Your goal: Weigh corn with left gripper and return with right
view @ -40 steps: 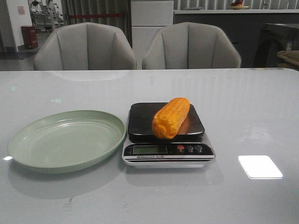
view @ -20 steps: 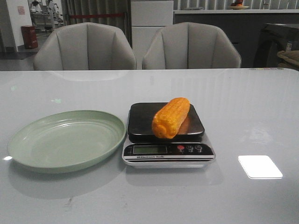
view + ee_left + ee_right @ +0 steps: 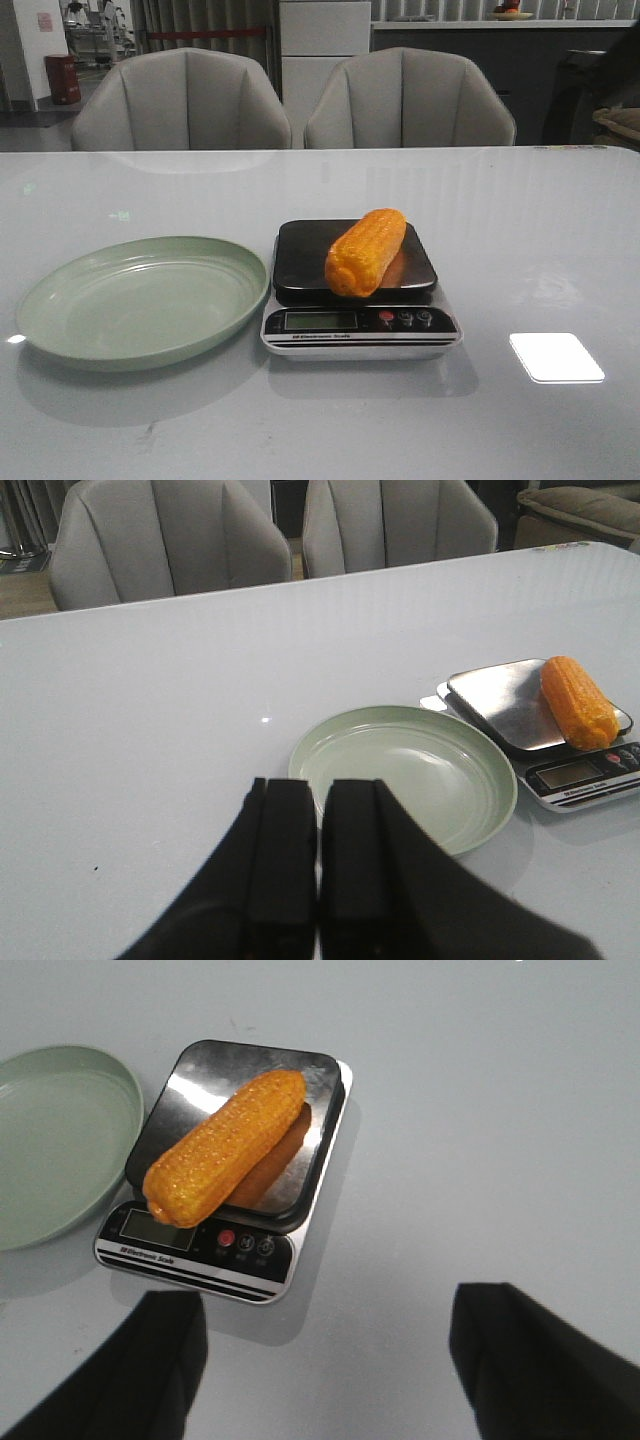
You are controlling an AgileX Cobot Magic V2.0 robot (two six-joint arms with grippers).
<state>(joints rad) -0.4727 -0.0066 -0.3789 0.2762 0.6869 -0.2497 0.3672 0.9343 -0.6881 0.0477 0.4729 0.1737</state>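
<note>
The orange-yellow corn (image 3: pixel 366 252) lies slantwise on the black platform of the scale (image 3: pixel 360 322), one end over its front edge; it also shows in the left wrist view (image 3: pixel 578 701) and the right wrist view (image 3: pixel 224 1147). My left gripper (image 3: pixel 319 865) is shut and empty, well back from the green plate (image 3: pixel 404 772). My right gripper (image 3: pixel 325 1355) is open wide and empty, above the bare table in front of and right of the scale (image 3: pixel 225 1250). Only a dark, blurred part of my right gripper shows in the front view, at the upper right edge.
The empty pale green plate (image 3: pixel 140 300) sits just left of the scale. A bright light patch (image 3: pixel 556 357) lies on the grey table to the right. Two grey chairs (image 3: pixel 185 100) stand behind the far edge.
</note>
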